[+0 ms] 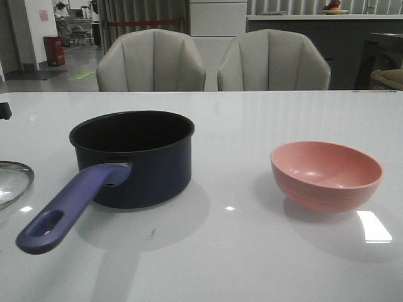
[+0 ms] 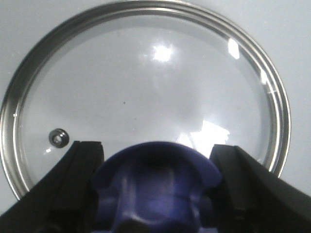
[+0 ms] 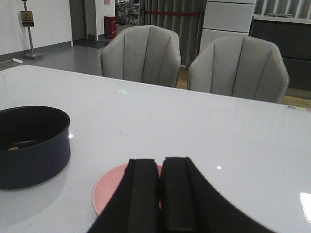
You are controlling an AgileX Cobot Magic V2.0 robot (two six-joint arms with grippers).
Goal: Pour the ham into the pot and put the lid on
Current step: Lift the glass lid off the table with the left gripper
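Observation:
The glass lid [image 2: 146, 87] lies flat on the table; only its edge [image 1: 11, 179] shows in the front view at the far left. My left gripper [image 2: 156, 147] is open, with one finger on each side of the lid's purple-blue knob [image 2: 155, 189]. The navy pot [image 1: 141, 167] stands left of centre with its handle [image 1: 69, 207] pointing toward me. A small orange piece of ham [image 3: 13, 148] shows inside the pot [image 3: 29, 155]. My right gripper [image 3: 161, 162] is shut and empty, on the near side of the pink bowl [image 3: 112, 187].
The pink bowl [image 1: 326, 176] stands upright at the right of the table and looks empty. Two grey chairs [image 1: 151, 63] stand behind the table's far edge. Only a bit of my left gripper shows in the front view, at the far left edge.

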